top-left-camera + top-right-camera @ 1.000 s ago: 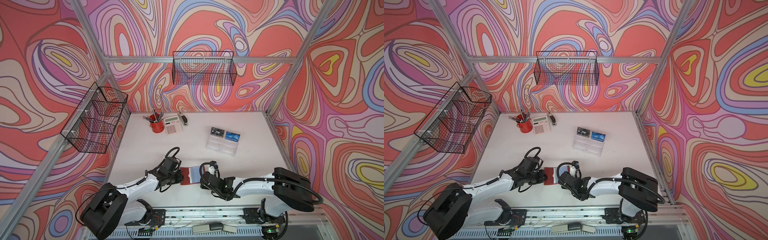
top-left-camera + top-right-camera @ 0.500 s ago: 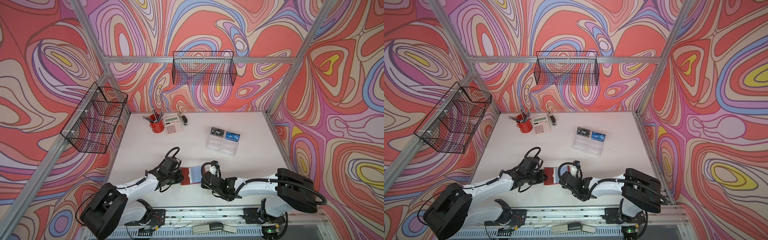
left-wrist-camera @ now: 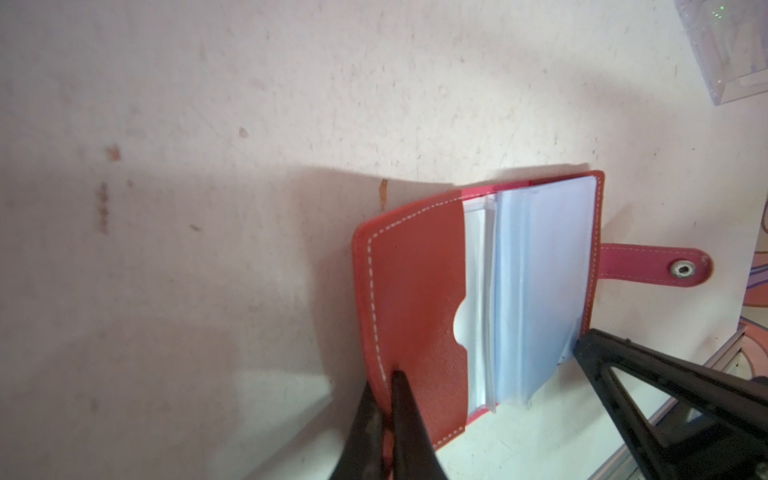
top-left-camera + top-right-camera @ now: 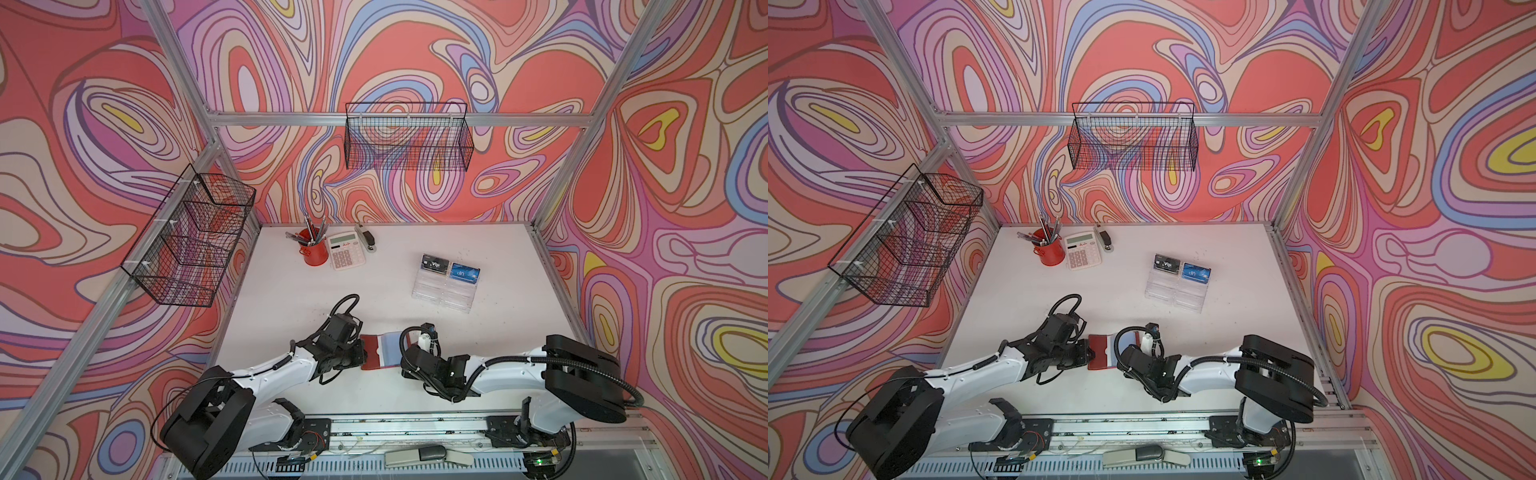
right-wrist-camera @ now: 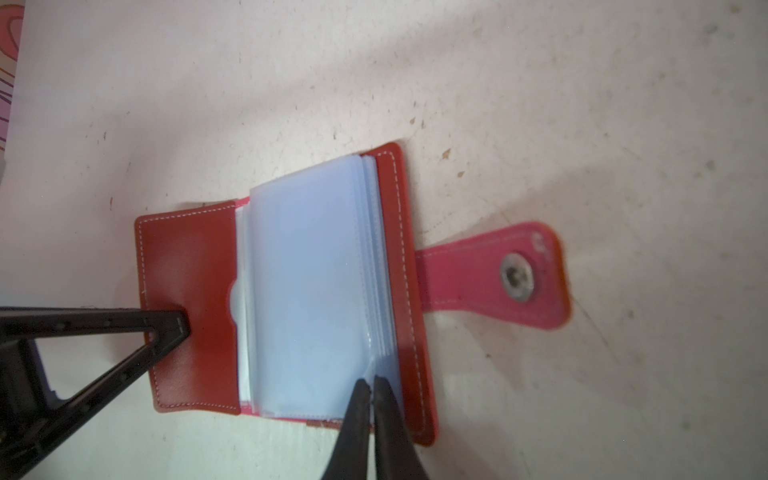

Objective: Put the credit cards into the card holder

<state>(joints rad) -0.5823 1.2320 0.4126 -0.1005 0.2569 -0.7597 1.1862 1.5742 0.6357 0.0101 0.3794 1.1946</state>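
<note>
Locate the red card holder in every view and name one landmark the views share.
Top view: card holder at the front centre of the table.
Top view: card holder in the same spot.
Left wrist: card holder lying open.
Right wrist: card holder open, mid-picture.
Shared landmark: left gripper shut on the red cover.

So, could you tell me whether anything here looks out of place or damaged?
Nothing looks damaged. The table carries small brown stains, and the card holder lies open with one cover lifted where the left gripper pinches it.
</note>
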